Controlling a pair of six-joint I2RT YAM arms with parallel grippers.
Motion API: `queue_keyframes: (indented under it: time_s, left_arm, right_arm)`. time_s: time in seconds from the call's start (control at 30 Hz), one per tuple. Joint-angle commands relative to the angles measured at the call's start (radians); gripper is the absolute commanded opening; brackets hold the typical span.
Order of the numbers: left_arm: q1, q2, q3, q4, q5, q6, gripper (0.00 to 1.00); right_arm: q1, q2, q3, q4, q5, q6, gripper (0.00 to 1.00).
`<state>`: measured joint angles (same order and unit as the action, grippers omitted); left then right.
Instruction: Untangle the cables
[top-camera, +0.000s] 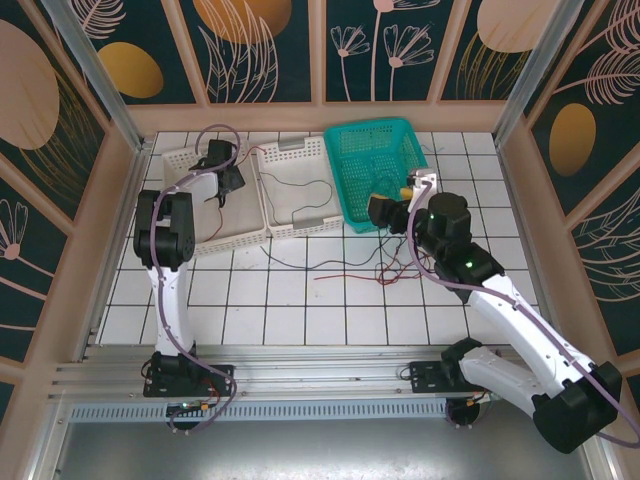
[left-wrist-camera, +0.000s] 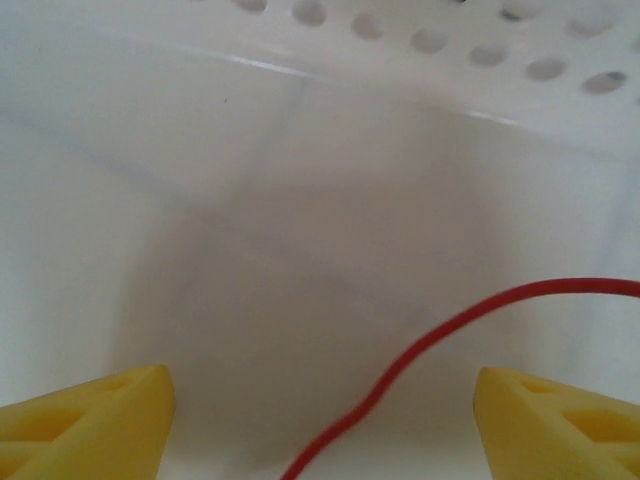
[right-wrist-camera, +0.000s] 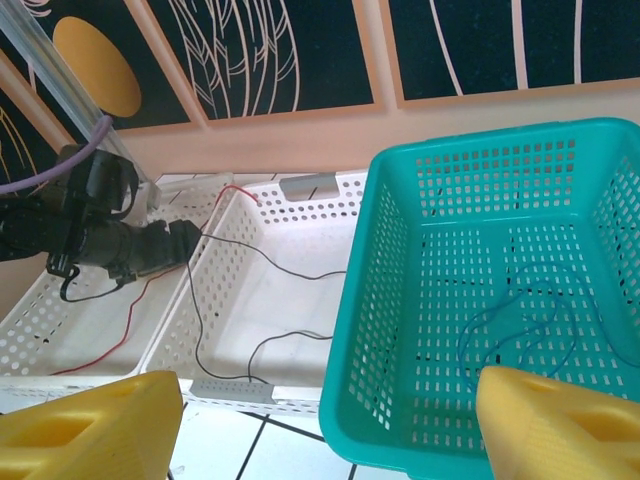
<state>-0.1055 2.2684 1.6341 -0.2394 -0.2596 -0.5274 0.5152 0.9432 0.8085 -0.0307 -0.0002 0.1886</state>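
The cables are hair-thin and limp, near weightless, so they will likely drape, snag on each other and slide out of a loose pinch. The safest hold seems to be a free run or an end clear of any crossing, lifted slowly so no knot tightens. At the far left, one red cable (left-wrist-camera: 440, 327) lies on the floor of the left white tray (top-camera: 228, 241). It runs between the spread fingers of the left claw (left-wrist-camera: 320, 392), which is released and grips nothing. Next comes the middle white tray (top-camera: 305, 228), holding one black cable (right-wrist-camera: 290, 275) in loose curves. Right of it, the teal basket (right-wrist-camera: 470, 140) holds what looks like one dark blue cable (right-wrist-camera: 470, 335) looped on its floor. The right claw (right-wrist-camera: 330, 400) hovers just before this basket's near rim, fingers wide apart and empty. In front of the middle tray and basket, on the tiled desk (top-camera: 300, 310), lie the remaining loose strands (top-camera: 385, 272), red and black, crossing one another. I cannot tell how many there are. That makes two white trays and one basket.
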Motion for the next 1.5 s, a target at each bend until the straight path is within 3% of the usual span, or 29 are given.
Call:
queue_keyframes:
  time_s: [0.0,0.2,0.3,0.43,0.73,1.27,1.47]
  left_arm:
    - [0.002,0.027,0.034,-0.030,-0.035,-0.005,0.76]
    - [0.001,0.074,0.108,-0.093,-0.052,-0.015,0.62]
    - [0.006,0.100,0.146,-0.131,-0.059,-0.024,0.45]
    - [0.009,0.114,0.171,-0.151,-0.064,-0.033,0.36]
    - [0.013,0.075,0.128,-0.121,-0.095,-0.041,0.00]
    - [0.014,-0.190,-0.030,-0.058,-0.075,-0.119,0.00]
    - [0.015,-0.298,-0.180,-0.048,-0.075,-0.182,0.00]
  right_arm:
    - [0.018,0.000,0.002,0.046,0.008,-0.024,0.78]
    - [0.036,0.032,0.015,0.058,0.011,-0.031,0.78]
    - [0.055,0.038,0.019,0.066,0.011,-0.033,0.78]
    - [0.063,0.042,0.022,0.071,0.011,-0.036,0.78]
    - [0.078,0.051,0.017,0.083,0.011,-0.035,0.78]
    - [0.094,0.054,0.003,0.113,0.025,-0.031,0.78]
    - [0.096,0.048,-0.012,0.119,0.021,-0.027,0.77]
